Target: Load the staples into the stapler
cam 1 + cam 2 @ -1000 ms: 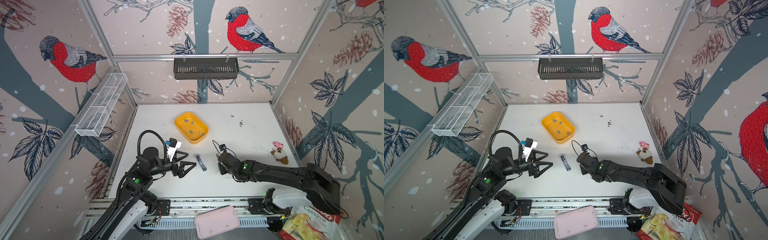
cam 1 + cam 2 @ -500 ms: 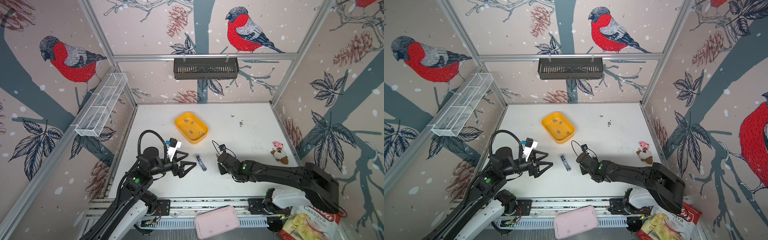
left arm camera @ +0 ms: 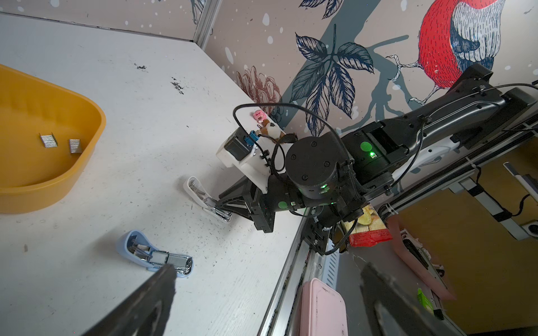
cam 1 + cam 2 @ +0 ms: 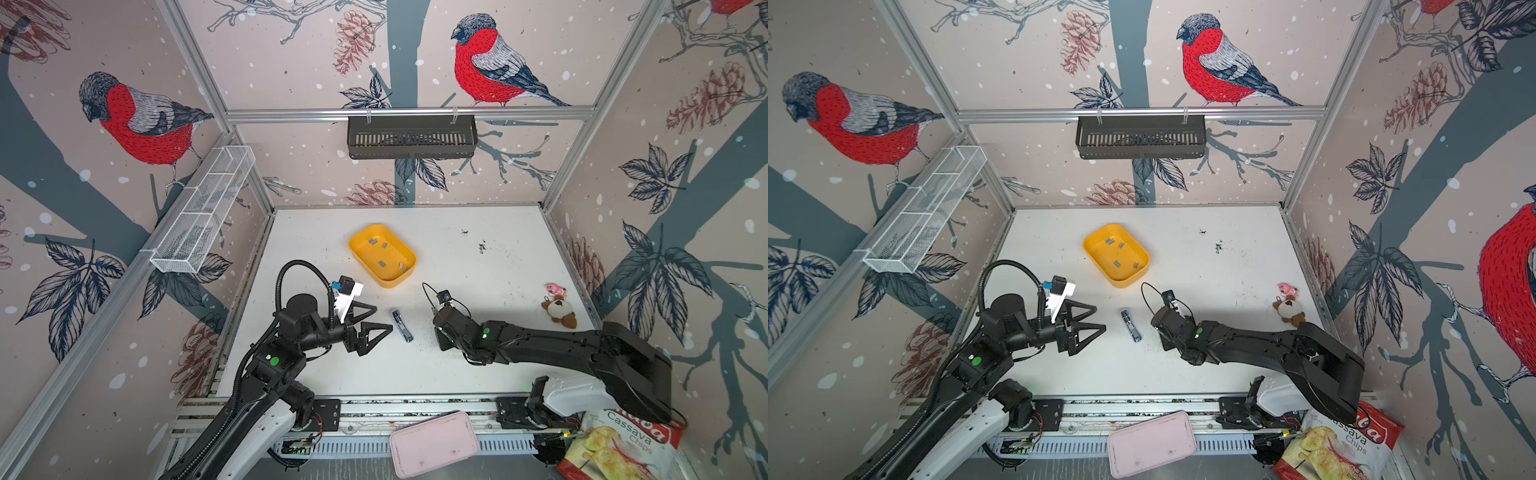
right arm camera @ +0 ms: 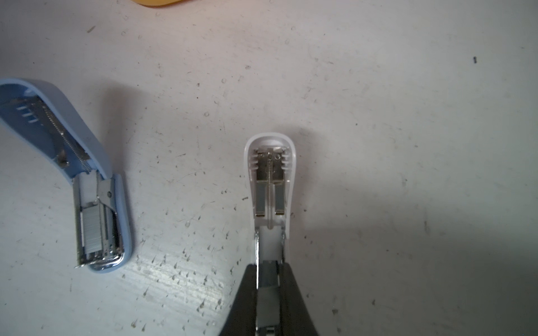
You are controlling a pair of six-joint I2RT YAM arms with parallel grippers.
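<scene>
Clamping channel of white stapler (image 5: 270, 174) at lower centre with right gripper (image 5: 269, 270), holding left gripper (image 4: 384, 319) wide and empty, risking blocking staples (image 4: 381, 263).

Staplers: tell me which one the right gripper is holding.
The white stapler, lying open with its metal end pinched in the right gripper. The blue stapler, also open, lies free on the table beside it, untouched.

Overhead stereo pair, low wrist views sharing stapler (image 5: 269, 180)
</scene>
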